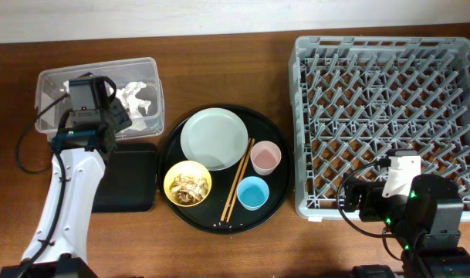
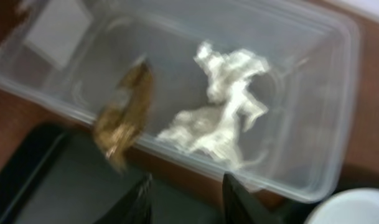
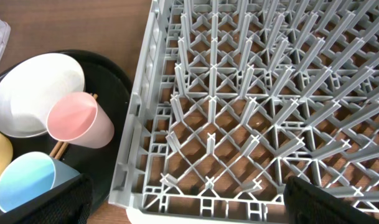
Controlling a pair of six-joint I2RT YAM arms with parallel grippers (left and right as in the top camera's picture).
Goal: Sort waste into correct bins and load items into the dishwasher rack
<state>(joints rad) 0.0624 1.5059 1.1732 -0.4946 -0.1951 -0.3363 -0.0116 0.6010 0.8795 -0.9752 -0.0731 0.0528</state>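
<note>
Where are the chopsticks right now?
Overhead view: the chopsticks lie on the round black tray, mid-table, slanting between the yellow bowl on their left and the pink cup and blue cup on their right.

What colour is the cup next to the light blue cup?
The cup is pink, seen best in the right wrist view.

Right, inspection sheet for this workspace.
Surface: brown wooden table.
Job's things: crumpled white tissue paper in clear plastic tub; blurred gold-brown foil wrapper at its near wall; shallow black rectangular tray alongside; pale green plate, yellow bowl of beige scraps, pink cup, blue cup, wooden chopsticks on large round black tray; grey lattice dishwasher rack empty.
Clutter: nothing seen.
Grippers: left gripper, right gripper, jaws open.
Cables: black cable by left arm.
Surroundings: pale wall.
</note>
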